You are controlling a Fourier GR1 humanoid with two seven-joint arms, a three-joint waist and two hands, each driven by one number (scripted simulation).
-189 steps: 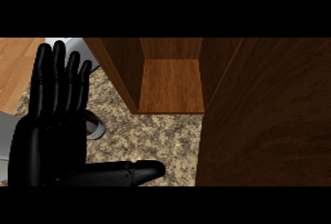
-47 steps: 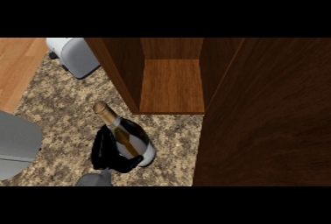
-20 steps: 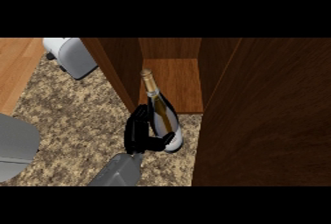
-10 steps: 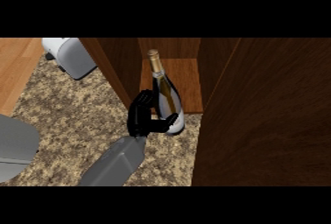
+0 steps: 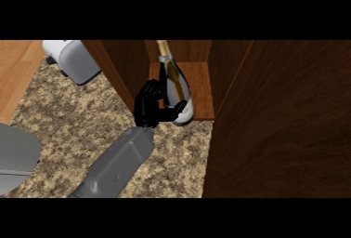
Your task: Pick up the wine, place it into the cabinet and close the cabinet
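**Wine bottle held at the cabinet opening**

A black hand (image 5: 149, 106), on a grey forearm rising from the near edge, has its fingers and thumb curled round the lower body of the wine bottle (image 5: 174, 83). The bottle's base sits at the near edge of the cabinet (image 5: 123, 69) shelf, its neck pointing far inside. The open cabinet door (image 5: 281, 121) fills the right. A grey appliance (image 5: 74, 60) stands far left on the speckled counter (image 5: 68, 121).

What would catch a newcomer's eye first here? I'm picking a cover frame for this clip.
First, the wine bottle at upper centre, held by the left hand over the cabinet shelf, neck pointing into the cabinet. Next, the dark cabinet door filling the right side. A grey appliance sits on the speckled counter at upper left.
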